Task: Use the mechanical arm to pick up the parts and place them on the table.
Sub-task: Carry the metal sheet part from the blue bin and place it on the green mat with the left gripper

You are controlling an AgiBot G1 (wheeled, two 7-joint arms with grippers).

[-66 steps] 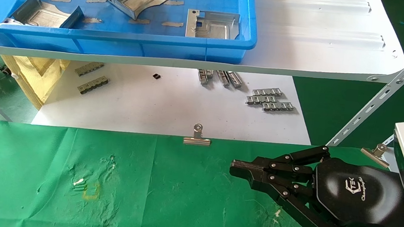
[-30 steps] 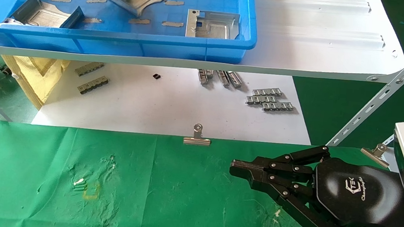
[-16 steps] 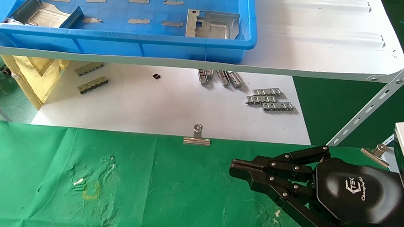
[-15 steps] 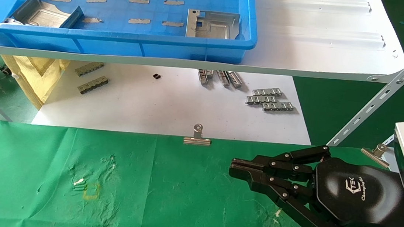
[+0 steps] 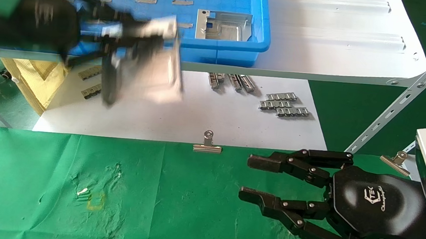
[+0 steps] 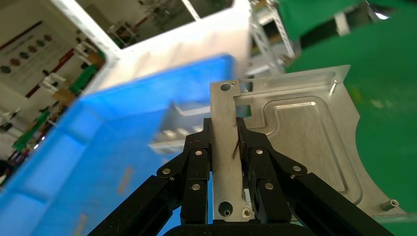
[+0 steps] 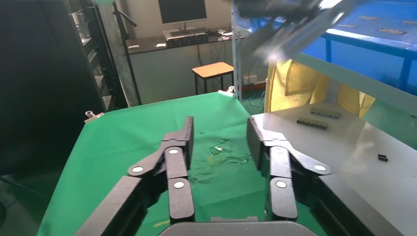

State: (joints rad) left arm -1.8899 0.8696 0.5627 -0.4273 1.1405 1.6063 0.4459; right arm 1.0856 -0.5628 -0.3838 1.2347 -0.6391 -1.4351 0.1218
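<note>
Blue bin (image 5: 223,50) holds two silver parts (image 5: 224,26).

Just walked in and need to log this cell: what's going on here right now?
The left gripper is shut on a silver stamped part, carrying it in the air in front of the blue bin on the white shelf. Two more parts are in the bin. The right gripper hovers open over the green table, holding nothing. No part lies on the cloth yet.
</note>
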